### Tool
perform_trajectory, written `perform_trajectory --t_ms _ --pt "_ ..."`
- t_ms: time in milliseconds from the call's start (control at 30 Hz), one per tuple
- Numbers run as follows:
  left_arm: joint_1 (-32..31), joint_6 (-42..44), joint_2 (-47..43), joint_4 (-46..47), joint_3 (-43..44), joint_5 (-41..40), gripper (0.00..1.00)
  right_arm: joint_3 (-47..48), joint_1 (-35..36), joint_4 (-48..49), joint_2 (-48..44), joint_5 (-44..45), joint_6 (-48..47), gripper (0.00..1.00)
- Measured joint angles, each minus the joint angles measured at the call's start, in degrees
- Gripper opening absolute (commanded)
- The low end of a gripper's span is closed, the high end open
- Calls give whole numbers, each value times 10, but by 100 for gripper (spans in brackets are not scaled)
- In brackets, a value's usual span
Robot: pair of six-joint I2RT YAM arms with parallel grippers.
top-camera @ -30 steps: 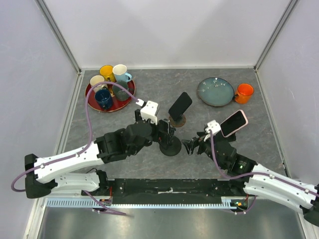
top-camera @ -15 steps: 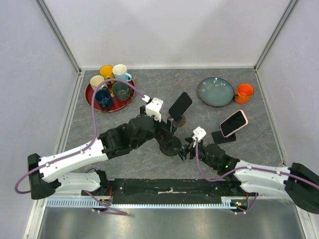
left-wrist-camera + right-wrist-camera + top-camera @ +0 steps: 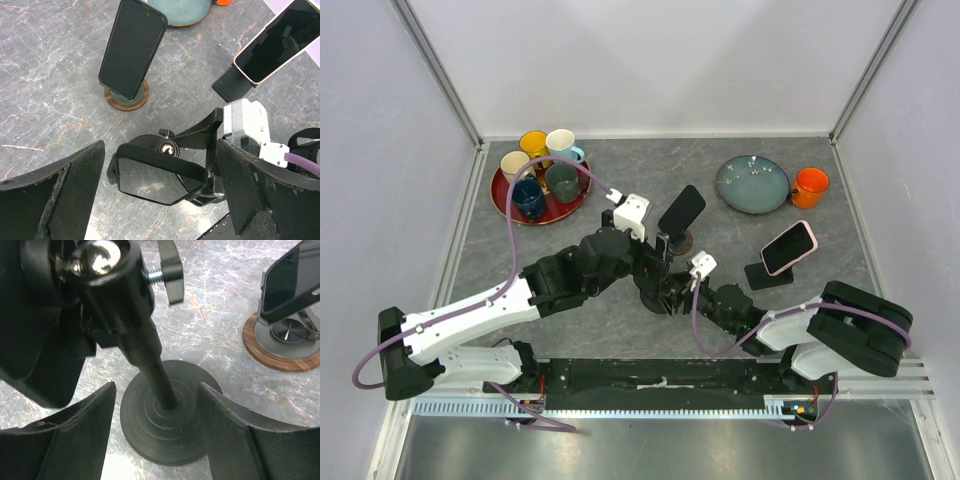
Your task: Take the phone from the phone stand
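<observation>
though ungripped, phone (image 3: 152,177) between left gripper (image 3: 161,172)

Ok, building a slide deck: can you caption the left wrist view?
Open left gripper flanks the phone on its ball-joint stand; a black phone and a pink-cased phone sit beyond.

Phone (image 3: 157,175) on its stand (image 3: 160,440), seemingly just before another phone (image 3: 132,47).

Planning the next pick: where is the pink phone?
Top view: the pink phone leans on a black stand, right of centre, near the orange mug.
</observation>
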Motion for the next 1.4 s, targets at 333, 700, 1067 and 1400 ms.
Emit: perform_trajectory --t_ms 333,700,1067,1400 --pt "6 15 0 25 -9 12 99 23 -10 101 110 -10 0 54" --pt "15 58 11 50 -37 28 99 23 -14 125 170 -15 -2 17" --pt "16 106 11 68 -69 56 97 25 -15 143 184 -21 -12 0" --pt "17 136 9 91 -75 53 24 34 -19 168 210 -33 -7 0"
